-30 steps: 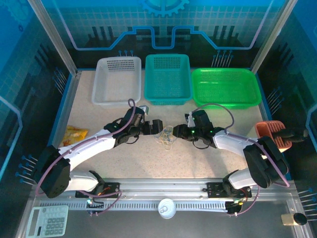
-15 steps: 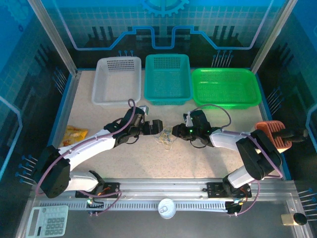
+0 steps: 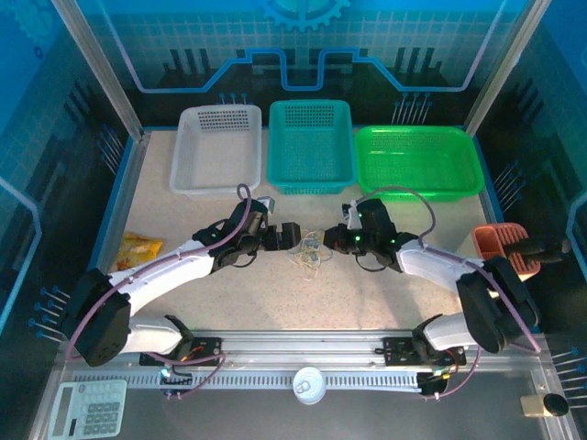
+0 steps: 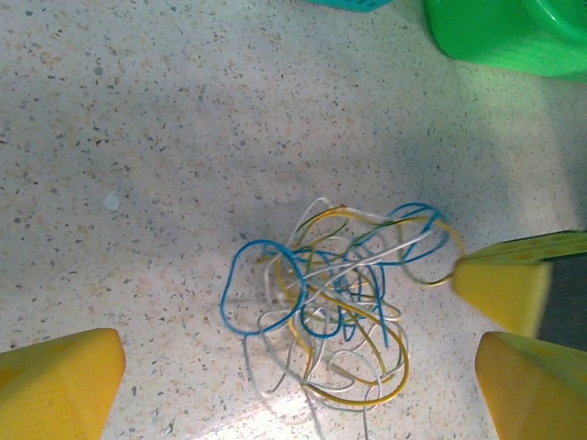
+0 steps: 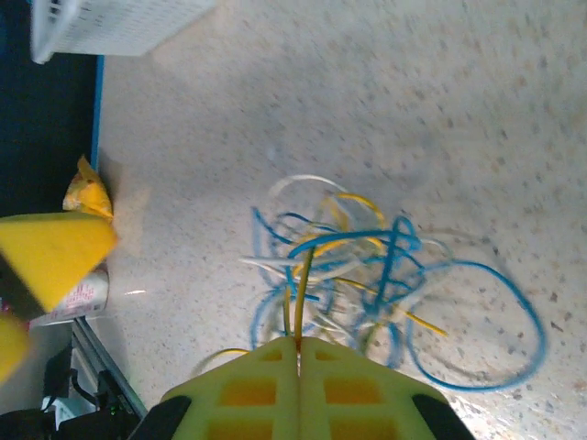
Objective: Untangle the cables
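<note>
Yellow strand of the cables (image 5: pixel 358 275) pinched in my closed right gripper (image 5: pixel 298 346); left gripper (image 3: pixel 288 235) gapes empty beside them; nothing untangled yet.

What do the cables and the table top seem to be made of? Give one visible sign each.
The cables: probably thin wire in smooth plastic sheathing; they lie in limp blue, white and yellow loops. The table top: speckled, matte stone-look surface, perhaps laminate.
</note>
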`<state>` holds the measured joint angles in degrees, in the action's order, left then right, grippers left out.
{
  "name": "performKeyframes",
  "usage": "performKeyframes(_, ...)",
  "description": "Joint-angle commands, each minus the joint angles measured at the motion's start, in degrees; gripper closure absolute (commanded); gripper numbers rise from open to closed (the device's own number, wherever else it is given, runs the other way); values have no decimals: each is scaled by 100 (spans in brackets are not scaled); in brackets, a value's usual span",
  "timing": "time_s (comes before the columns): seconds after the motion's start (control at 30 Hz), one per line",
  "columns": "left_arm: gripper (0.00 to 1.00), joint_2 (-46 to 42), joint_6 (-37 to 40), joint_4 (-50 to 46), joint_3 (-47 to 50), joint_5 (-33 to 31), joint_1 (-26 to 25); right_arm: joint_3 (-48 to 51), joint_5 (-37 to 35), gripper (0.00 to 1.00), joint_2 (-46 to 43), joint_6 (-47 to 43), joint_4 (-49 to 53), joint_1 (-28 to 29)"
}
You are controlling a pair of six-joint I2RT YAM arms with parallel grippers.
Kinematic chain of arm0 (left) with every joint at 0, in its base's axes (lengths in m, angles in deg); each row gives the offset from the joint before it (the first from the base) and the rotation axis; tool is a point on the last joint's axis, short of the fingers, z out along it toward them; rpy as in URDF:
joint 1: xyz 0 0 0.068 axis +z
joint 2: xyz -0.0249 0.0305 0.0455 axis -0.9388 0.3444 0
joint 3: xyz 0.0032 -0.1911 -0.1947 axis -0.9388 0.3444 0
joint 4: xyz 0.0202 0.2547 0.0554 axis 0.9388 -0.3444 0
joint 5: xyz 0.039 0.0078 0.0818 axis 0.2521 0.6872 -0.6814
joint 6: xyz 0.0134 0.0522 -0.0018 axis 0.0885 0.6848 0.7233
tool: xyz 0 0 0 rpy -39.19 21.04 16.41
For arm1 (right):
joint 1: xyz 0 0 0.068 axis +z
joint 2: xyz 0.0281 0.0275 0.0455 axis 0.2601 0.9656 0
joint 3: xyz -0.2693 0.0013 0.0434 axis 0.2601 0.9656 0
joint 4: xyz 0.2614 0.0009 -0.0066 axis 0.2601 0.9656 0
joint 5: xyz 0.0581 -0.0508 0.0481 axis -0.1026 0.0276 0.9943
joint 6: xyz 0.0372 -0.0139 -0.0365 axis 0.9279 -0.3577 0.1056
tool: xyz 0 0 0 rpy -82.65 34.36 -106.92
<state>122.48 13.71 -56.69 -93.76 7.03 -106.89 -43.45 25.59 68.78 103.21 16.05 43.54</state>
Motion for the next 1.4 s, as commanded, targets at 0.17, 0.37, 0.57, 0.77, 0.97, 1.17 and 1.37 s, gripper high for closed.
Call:
performKeyframes(0.17, 1, -217, 160, 21, -41, -114, -58, -1465, -130, 100, -485, -984, 1538, 2)
performKeyframes(0.37, 1, -379, 222, -47, -89, -139, -51, -1884, 45, 100, -487, -1214, 1834, 8)
performKeyframes(0.57, 1, -551, 348, -85, -143, -167, -31, -1988, -47, 100, -311, -1683, 2490, 4)
performKeyframes(0.77, 1, -535, 503, -107, -230, -131, 41, -2160, -322, 99, 69, -2452, 3377, 9)
performKeyframes(0.97, 1, -539, 474, -41, -219, -105, 56, -2003, -545, 67, 213, -2577, 3441, 8)
performKeyframes(1.17, 1, -570, 462, -41, -188, -130, 65, -1996, -1055, 55, -234, -2500, 3528, -8)
performKeyframes(1.37, 1, -554, 423, 29, -135, -130, 82, -1870, -1741, 42, -510, -2333, 3567, -280)
